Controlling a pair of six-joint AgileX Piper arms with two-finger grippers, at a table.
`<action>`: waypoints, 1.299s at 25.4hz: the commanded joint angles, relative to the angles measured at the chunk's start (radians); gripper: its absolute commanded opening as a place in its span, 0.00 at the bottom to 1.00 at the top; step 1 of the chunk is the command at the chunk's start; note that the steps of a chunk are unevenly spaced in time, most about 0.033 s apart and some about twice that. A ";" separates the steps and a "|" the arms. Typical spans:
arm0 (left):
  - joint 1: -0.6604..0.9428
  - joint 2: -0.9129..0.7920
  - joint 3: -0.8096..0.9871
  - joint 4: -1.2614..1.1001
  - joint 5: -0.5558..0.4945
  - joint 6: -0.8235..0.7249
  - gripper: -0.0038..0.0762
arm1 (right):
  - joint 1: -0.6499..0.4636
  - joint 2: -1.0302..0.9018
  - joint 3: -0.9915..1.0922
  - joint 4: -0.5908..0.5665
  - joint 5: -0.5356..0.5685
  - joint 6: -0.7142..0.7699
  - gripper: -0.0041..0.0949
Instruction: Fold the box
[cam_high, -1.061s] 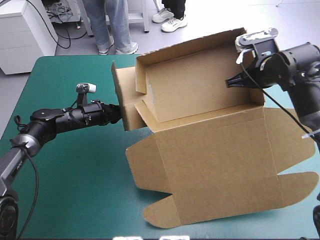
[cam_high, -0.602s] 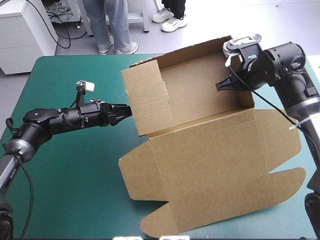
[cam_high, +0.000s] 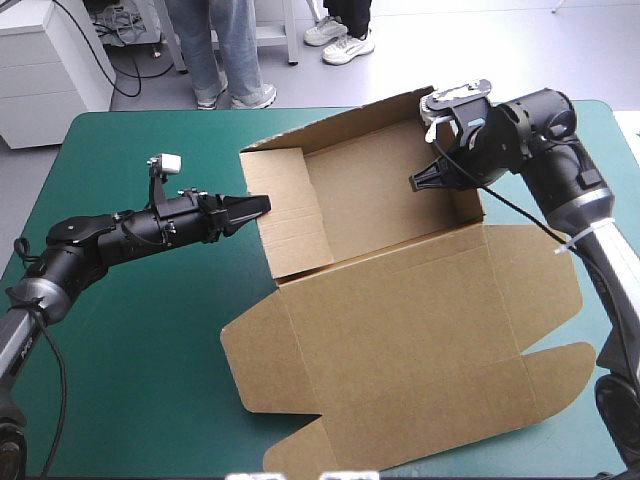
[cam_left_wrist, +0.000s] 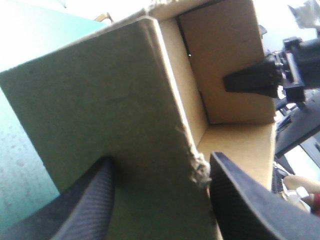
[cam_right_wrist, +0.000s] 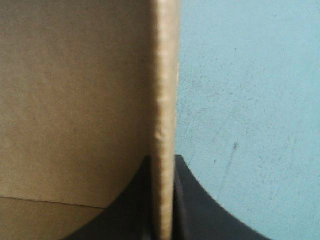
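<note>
The brown box (cam_high: 390, 300) is held up as an open tray above the far middle of the table, its lid lying flat toward the front edge. My left gripper (cam_high: 258, 206) is at the tray's left wall. In the left wrist view that wall (cam_left_wrist: 110, 100) fills the space between my left gripper's (cam_left_wrist: 160, 160) spread black fingers, so it is open. My right gripper (cam_high: 418, 181) is shut on the tray's right wall. The right wrist view shows that wall's edge (cam_right_wrist: 165, 100) pinched in my right gripper (cam_right_wrist: 164, 160). The left wrist view also shows the right gripper (cam_left_wrist: 250, 82) inside the tray.
Bare teal-green cover (cam_high: 130, 330) lies to the left of the box and under my left arm. The lid's rounded flaps (cam_high: 300, 455) reach almost to the table's front edge, and its right flap (cam_high: 560, 360) nears the right edge.
The box moved left and turned. My right gripper moved left with the right wall. My left gripper rose slightly.
</note>
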 joint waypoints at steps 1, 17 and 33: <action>-0.041 -0.036 -0.072 0.122 -0.085 -0.133 0.55 | 0.078 -0.043 -0.031 0.013 -0.087 0.020 0.03; -0.380 -0.001 -0.379 1.305 -0.336 -1.070 0.04 | 0.211 -0.005 -0.031 0.012 -0.177 0.190 0.03; -0.432 0.288 -0.635 1.605 -0.069 -1.286 0.04 | 0.140 0.220 -0.031 0.023 -0.072 0.223 0.03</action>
